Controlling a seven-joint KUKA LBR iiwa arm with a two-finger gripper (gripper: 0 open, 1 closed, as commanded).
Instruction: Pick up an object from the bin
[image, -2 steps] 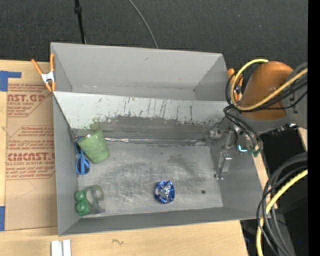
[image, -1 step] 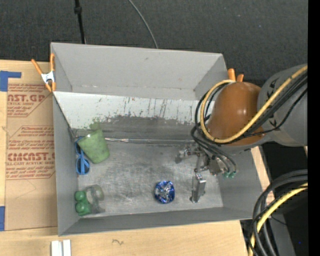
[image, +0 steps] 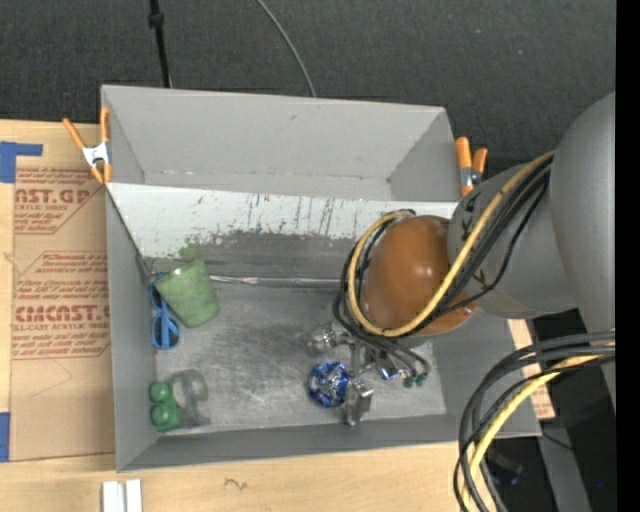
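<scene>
My gripper (image: 341, 376) hangs below the orange cover at the bin's front right, low over the floor. One metal fingertip (image: 323, 342) shows at the upper left and the other at the lower right, standing apart. A small crumpled blue and white ball (image: 327, 383) lies on the floor in the gap between them, closer to the lower finger. I cannot tell whether either finger touches it. The gripper looks open.
A pale green cup (image: 189, 291) lies tilted at the left wall, with blue scissors (image: 163, 322) beside it. A green and clear plastic piece (image: 177, 400) sits in the front left corner. The arm and its cables cover the bin's right side.
</scene>
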